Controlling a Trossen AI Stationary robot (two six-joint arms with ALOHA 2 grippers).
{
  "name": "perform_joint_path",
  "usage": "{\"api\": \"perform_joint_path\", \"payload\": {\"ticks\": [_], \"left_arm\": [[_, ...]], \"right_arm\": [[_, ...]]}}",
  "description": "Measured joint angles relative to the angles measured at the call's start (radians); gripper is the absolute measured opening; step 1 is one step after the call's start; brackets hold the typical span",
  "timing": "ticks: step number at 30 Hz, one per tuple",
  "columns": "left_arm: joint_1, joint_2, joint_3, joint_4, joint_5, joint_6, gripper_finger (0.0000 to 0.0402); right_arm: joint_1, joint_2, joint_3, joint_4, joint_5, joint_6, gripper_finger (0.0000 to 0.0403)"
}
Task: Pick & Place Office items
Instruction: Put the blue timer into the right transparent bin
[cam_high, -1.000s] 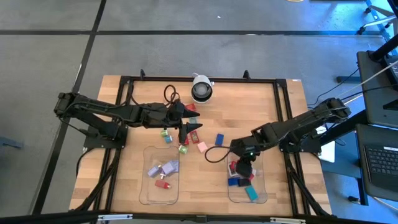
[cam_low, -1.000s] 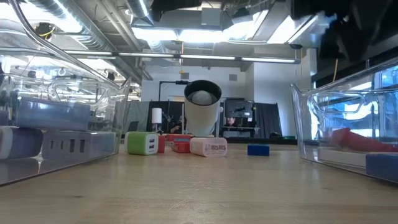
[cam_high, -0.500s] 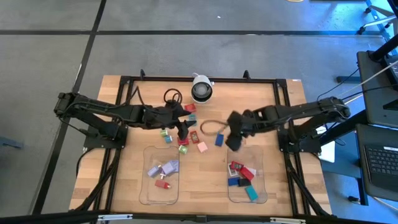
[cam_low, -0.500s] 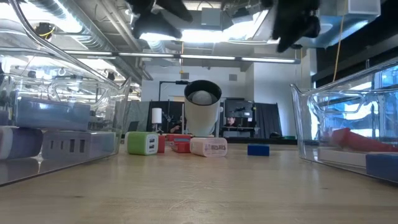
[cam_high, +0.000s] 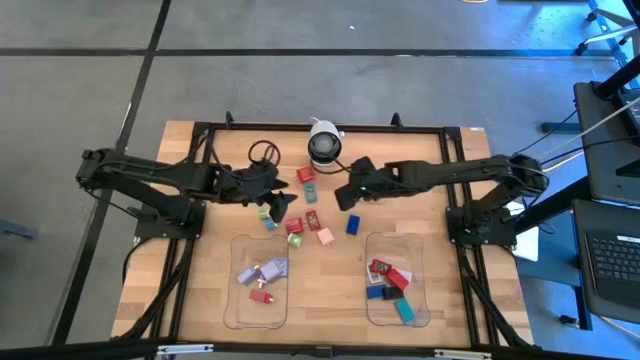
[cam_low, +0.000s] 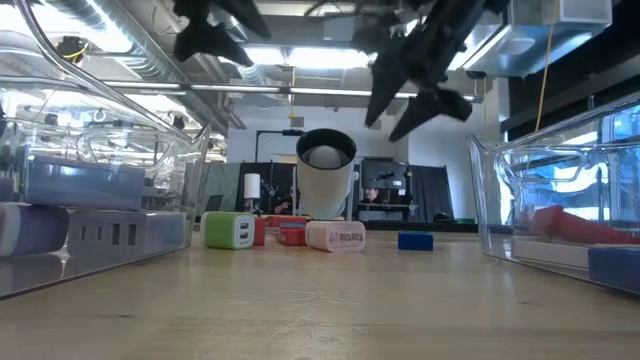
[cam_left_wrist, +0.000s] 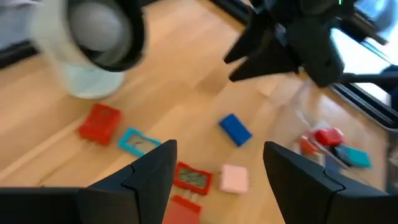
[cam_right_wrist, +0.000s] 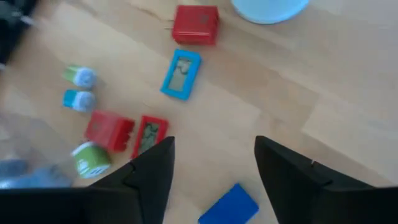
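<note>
Overhead, both empty tools (cam_high: 283, 205) (cam_high: 345, 197), no legible labels.

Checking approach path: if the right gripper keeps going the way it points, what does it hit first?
Likely the blue block, just ahead between the right gripper's open fingers. Depth is unclear.

Small colored office items (cam_high: 297, 226) lie scattered mid-table.

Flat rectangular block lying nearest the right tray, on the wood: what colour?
Blue; clearest in the left wrist view.
</note>
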Motion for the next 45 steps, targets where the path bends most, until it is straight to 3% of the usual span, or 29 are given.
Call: {"api": "perform_joint_path", "payload": {"ticks": [4,9,18,29,45], "left_arm": [[0.000,-0.011,0.000,-0.075,-0.077,-0.040,0.0237],[0.000,-0.010,0.000,-0.114,-0.091,-0.062,0.0237],[0.000,-0.010,0.000,-0.141,-0.086,-0.083,0.0237],[0.000,-0.010,0.000,-0.165,-0.085,-0.082,0.0237],[0.000,-0.010,0.000,-0.171,-0.069,-0.080,0.0237]], "right_arm": [[-0.024,0.073,0.000,0.035,-0.031,0.015,0.0258],[-0.038,0.151,0.000,0.045,-0.097,0.091,0.0292],[-0.033,0.257,-0.001,0.035,-0.309,0.248,0.0294],[-0.009,0.279,-0.001,-0.108,-0.306,0.341,0.0291],[0.030,0.324,-0.001,-0.069,-0.287,0.389,0.0291]]}}
